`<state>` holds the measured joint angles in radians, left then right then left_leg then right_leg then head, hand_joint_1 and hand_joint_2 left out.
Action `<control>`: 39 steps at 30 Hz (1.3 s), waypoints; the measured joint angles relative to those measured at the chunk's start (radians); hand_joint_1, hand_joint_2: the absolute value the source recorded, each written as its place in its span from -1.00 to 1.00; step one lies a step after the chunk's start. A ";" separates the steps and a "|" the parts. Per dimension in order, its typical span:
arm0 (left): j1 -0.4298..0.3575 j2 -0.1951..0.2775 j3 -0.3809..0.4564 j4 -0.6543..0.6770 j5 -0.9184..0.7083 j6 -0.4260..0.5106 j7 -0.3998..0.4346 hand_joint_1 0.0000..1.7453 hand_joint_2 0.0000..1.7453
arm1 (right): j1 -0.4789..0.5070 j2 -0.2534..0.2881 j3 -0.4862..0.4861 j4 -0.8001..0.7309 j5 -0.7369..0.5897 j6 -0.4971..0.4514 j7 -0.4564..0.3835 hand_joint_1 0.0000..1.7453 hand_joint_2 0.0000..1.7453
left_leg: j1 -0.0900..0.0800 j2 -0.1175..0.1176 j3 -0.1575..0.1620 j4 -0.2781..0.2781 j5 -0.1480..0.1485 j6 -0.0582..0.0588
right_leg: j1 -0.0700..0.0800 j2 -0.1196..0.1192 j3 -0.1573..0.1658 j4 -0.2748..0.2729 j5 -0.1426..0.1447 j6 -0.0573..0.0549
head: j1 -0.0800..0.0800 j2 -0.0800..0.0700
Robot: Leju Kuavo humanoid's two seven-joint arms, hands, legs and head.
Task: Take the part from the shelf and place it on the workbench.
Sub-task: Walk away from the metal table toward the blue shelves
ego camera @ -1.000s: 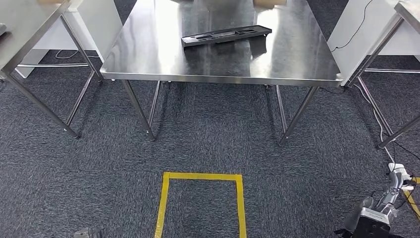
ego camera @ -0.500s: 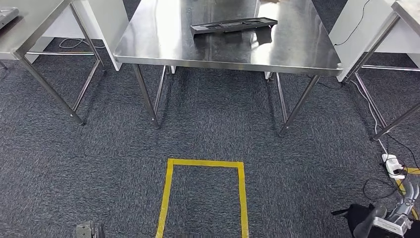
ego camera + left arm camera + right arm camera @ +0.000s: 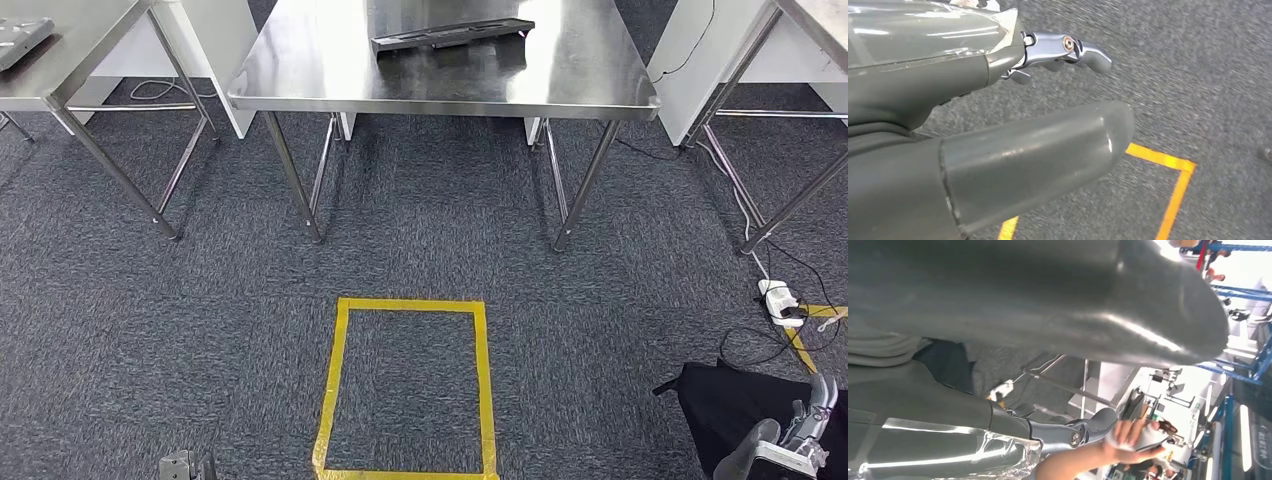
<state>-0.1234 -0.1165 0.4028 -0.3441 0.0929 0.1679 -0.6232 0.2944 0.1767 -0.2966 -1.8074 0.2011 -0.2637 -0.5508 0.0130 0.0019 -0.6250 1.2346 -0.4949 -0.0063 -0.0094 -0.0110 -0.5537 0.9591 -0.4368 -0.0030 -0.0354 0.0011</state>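
The black part [image 3: 452, 34], a long flat tray-like moulding with recesses, lay on the stainless steel surface [image 3: 440, 85], toward its far side and well back from the near edge, slightly askew to that edge. No writing or label could be made out on it.

Neither robot hand was anywhere near it. The right robot hand [image 3: 785, 450] hung low at the robot's side above the carpet, beside a black cloth-like thing [image 3: 720, 405] on the floor; in the right wrist view its thumb and fingers [image 3: 1098, 422] were spread, with nothing between them. A person's hand [image 3: 1128, 445] holding a white handheld object showed beyond those fingers, apart from them as far as I could tell. The left robot hand [image 3: 998, 125] also hung over the carpet, thumb and metal fingers [image 3: 1068, 50] apart and empty.

On the grey carpet in front of the surface, a rectangle of yellow tape [image 3: 410, 385] marked the floor. A white power strip [image 3: 778, 300] with dark cables lay to the right, near the legs of another steel table [image 3: 790, 200]. A third steel table [image 3: 60, 60] stood to the left, with a grey object [image 3: 22, 30] on its top.
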 joint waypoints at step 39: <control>-0.020 -0.019 -0.025 -0.051 -0.029 0.015 0.012 -1.00 -1.00 | -0.007 0.074 -0.117 -0.011 0.032 0.095 -0.009 -1.00 -1.00 | -0.015 0.008 0.177 -0.302 -0.016 0.069 | 0.012 -0.002 -0.067 0.065 0.004 0.025 | 0.006 0.000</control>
<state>-0.1431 -0.1352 0.3780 -0.3949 0.0643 0.1830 -0.6113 0.2875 0.2508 -0.4136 -1.8183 0.2332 -0.1689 -0.5600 -0.0024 0.0096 -0.4475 0.9322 -0.5114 0.0630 0.0027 -0.0133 -0.6207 1.0245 -0.4329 0.0222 -0.0298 0.0011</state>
